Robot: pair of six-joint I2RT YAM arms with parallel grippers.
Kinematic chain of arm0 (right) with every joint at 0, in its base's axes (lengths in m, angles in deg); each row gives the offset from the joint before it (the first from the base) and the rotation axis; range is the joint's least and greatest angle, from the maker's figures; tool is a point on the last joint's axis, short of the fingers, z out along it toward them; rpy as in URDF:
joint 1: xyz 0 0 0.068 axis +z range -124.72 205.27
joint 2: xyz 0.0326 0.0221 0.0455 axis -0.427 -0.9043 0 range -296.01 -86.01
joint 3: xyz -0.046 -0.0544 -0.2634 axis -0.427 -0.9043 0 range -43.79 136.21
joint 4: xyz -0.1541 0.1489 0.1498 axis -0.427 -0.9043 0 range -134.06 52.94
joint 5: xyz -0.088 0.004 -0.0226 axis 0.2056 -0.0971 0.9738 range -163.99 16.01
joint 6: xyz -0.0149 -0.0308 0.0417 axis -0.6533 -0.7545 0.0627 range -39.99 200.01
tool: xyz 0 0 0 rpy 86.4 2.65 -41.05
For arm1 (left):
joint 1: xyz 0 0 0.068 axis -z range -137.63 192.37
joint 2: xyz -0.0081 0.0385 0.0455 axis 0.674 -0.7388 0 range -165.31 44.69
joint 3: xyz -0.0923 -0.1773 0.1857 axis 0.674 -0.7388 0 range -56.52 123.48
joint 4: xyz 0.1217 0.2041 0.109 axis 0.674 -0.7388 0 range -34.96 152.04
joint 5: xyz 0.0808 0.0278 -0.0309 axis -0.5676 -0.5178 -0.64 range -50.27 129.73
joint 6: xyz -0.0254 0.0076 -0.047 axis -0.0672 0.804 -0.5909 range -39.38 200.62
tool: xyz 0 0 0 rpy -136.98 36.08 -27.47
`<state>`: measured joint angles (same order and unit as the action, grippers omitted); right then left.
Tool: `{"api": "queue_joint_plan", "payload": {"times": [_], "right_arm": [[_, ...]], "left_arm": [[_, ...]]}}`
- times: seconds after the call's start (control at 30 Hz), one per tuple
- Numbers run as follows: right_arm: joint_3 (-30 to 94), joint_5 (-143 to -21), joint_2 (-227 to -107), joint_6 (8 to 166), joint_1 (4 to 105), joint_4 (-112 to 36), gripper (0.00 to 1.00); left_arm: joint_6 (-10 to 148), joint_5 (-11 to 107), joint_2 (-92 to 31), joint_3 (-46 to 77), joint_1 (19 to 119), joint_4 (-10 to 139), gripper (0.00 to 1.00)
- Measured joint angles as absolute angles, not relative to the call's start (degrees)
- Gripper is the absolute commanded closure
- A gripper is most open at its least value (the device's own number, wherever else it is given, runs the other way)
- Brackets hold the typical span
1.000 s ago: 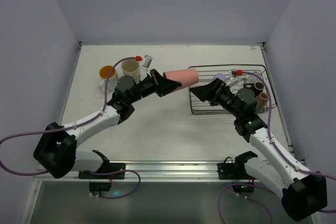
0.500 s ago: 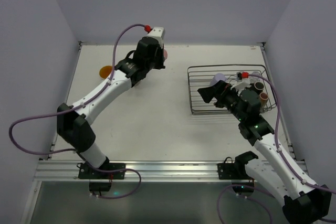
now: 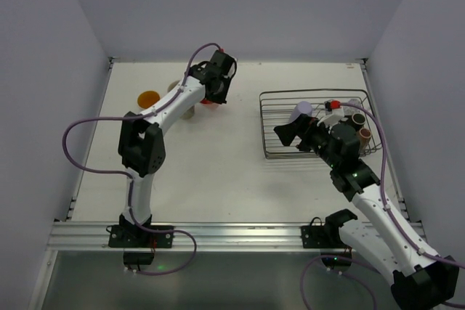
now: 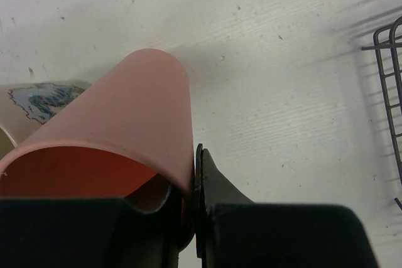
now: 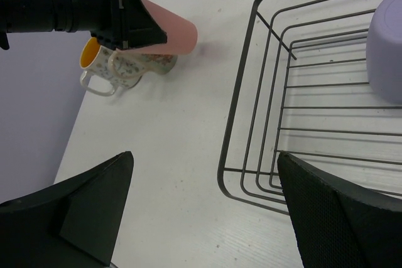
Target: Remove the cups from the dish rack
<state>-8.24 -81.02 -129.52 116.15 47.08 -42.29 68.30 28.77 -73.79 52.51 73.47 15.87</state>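
My left gripper (image 4: 193, 177) is shut on the wall of the salmon-red cup (image 4: 125, 123), one finger inside the rim and one outside. It holds the cup low over the table at the back, right beside the cream patterned mug (image 4: 44, 97). The top view shows that gripper (image 3: 213, 95) near the orange-inside cup (image 3: 148, 98). My right gripper (image 5: 207, 218) hangs open and empty over the near left corner of the dish rack (image 5: 251, 92). A lavender cup (image 5: 386, 48) lies inside the rack. Two small brown cups (image 3: 361, 125) stand at the rack's right end.
In the right wrist view the salmon-red cup (image 5: 173, 32), the cream mug (image 5: 135, 64) and the orange-inside cup (image 5: 90, 53) sit together at the back left. The left arm (image 3: 156, 117) stretches across the left side of the table (image 3: 218, 165). Walls enclose the table on three sides.
The left arm carried the salmon-red cup from beside the rack toward the back, then lowered it next to the cream mug. The right gripper barely shifted and stayed open.
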Motion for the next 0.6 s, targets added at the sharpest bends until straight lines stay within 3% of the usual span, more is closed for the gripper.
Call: {"api": "queue_joint_plan", "payload": {"times": [0.3, 0.6], "right_arm": [[-8.22, -81.06, -130.61, 115.05, 47.08, -42.42, 0.01], [-6.38, -80.43, -132.52, 113.72, 47.08, -43.71, 0.01]], "left_arm": [[70.36, 30.43, -79.16, 57.95, 73.36, 10.32, 0.94], [71.25, 30.28, -81.09, 58.15, 73.25, 8.09, 0.73]]}}
